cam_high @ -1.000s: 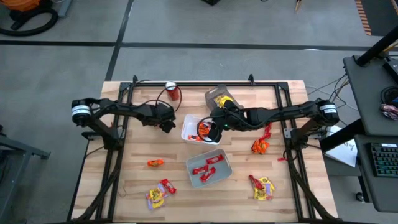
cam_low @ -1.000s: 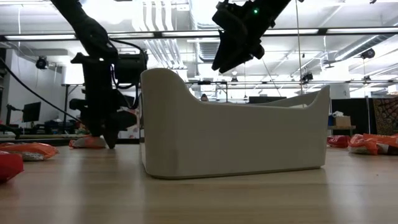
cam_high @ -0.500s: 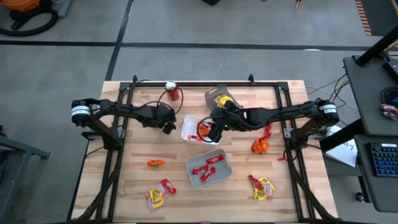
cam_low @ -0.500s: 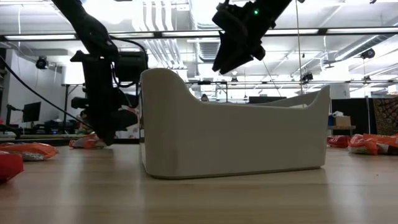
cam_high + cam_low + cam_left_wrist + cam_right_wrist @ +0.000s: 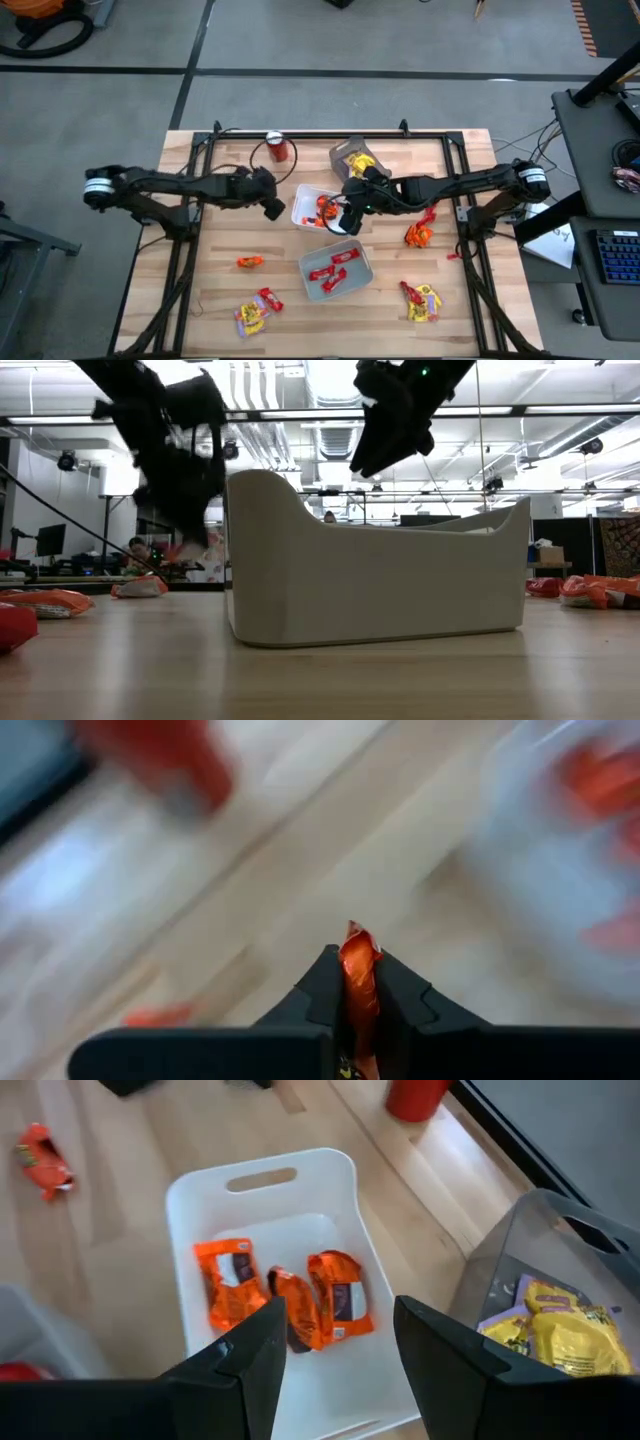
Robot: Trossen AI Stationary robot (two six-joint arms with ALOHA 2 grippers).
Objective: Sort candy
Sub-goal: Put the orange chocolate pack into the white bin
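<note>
My left gripper hangs above the table just left of the white tray, shut on one orange candy. In the low view it is lifted and blurred. My right gripper stands open over the white tray, which holds three orange candies. A clear tray at the far side holds yellow candy. A grey tray nearer the front holds red candy. My left gripper pinches the orange candy between its two fingers. The top edge of the wrapper sticks out past the fingertips. The candy is lifted clear of the table.
A red soda can stands at the far edge. Loose candy lies on the wood: one orange piece, a mixed heap at the front left, orange and red pieces on the right, and another heap at the front right.
My left gripper has risen from the table top beside the white tray, tipping as it went, and now carries the orange candy clear of the wood. My right gripper has stayed open over the white tray.
</note>
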